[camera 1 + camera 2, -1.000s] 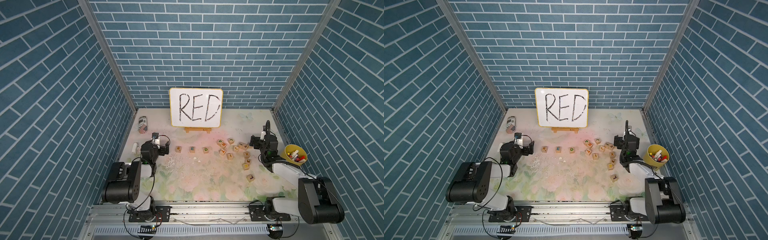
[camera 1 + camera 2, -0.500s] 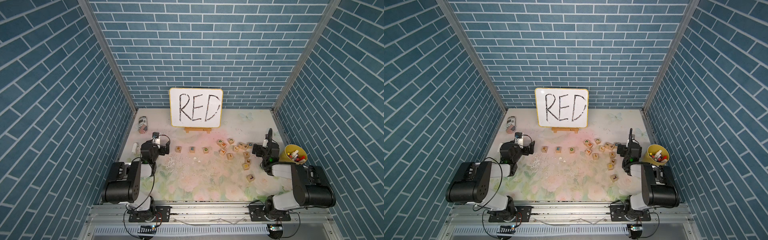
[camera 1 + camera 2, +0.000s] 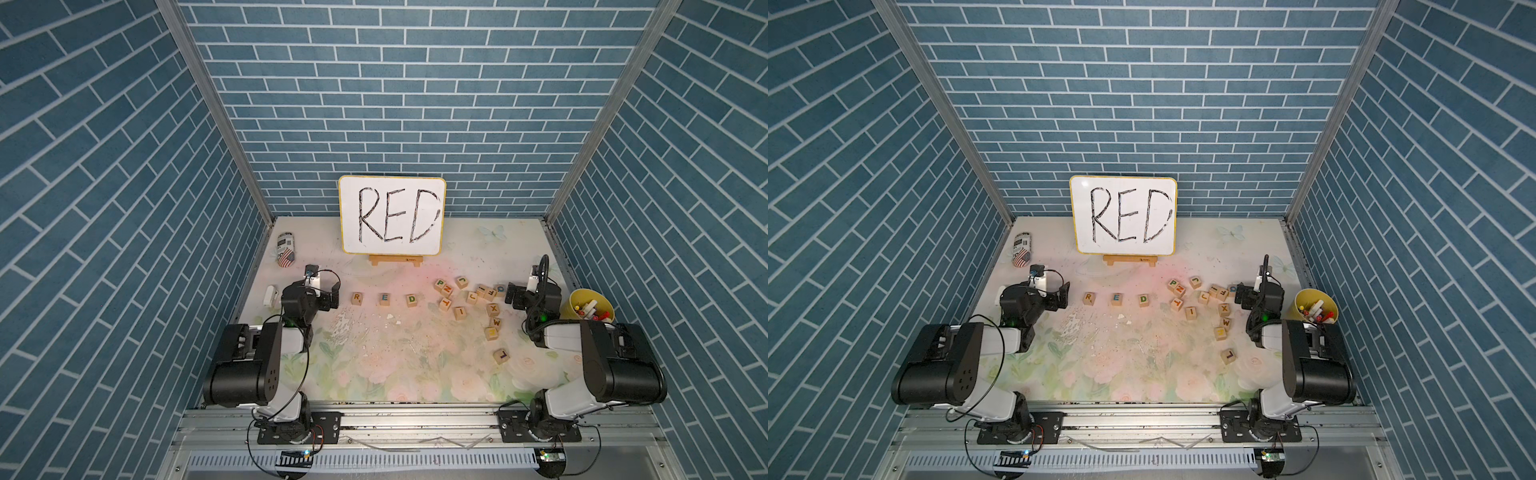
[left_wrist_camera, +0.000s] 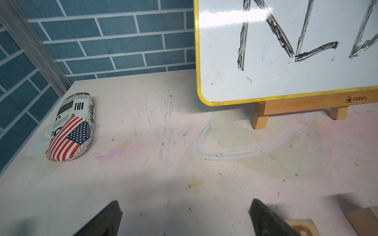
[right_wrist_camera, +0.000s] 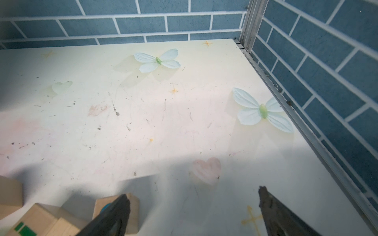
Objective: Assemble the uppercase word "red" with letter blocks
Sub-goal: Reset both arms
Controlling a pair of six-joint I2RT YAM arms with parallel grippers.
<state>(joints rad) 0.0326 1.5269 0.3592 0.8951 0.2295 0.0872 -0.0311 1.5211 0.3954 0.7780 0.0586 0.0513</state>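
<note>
My left gripper [image 4: 185, 206] is spread wide and empty, just beside the R [image 3: 356, 298]. My right gripper [image 5: 194, 195] is also released, holding nothing, near the loose blocks [image 3: 471, 297]. R, E [image 3: 385, 299] and D [image 3: 412, 300] sit in a spaced row on the surface [image 3: 395, 357], in front of the board [image 3: 392, 216].

Black handwritten "RED" on whiteboard [image 3: 392, 216], "Maries" on wooden easel [image 4: 296, 104], R block [image 3: 356, 298], E block [image 3: 385, 298], D block [image 3: 412, 299]
</note>
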